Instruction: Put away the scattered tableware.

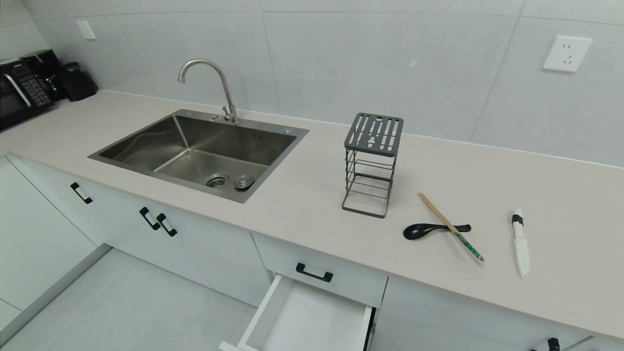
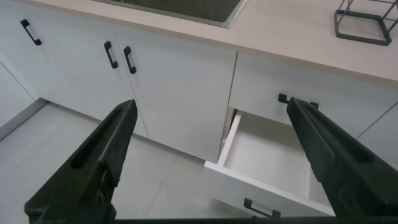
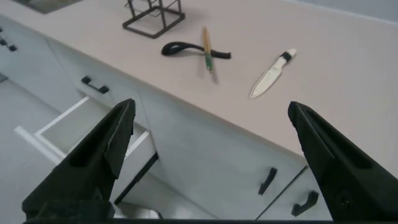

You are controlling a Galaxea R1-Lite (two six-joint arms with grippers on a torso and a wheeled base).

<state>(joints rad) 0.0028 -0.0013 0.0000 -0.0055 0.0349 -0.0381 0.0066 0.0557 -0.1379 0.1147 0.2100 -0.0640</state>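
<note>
While a pair of chopsticks (image 1: pixel 451 227) lies across its handle, the black spoon (image 1: pixel 429 230) rests on the countertop (image 1: pixel 302 195) near the wire cutlery rack (image 1: pixel 371 163). A white knife (image 1: pixel 519 243) lies farther right. Below, a drawer (image 1: pixel 302 321) stands pulled out. The left gripper (image 2: pixel 210 104) and right gripper (image 3: pixel 210 104) are both spread wide, holding nothing.

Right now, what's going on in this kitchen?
Nothing is being handled yet. Both arms hang in front of the cabinets, the left gripper and right gripper with fingers open and empty. On the counter a spoon lies with chopsticks crossing its handle. A knife lies apart beside them, and an empty rack stands nearby. Below, a drawer is pulled open.
</note>
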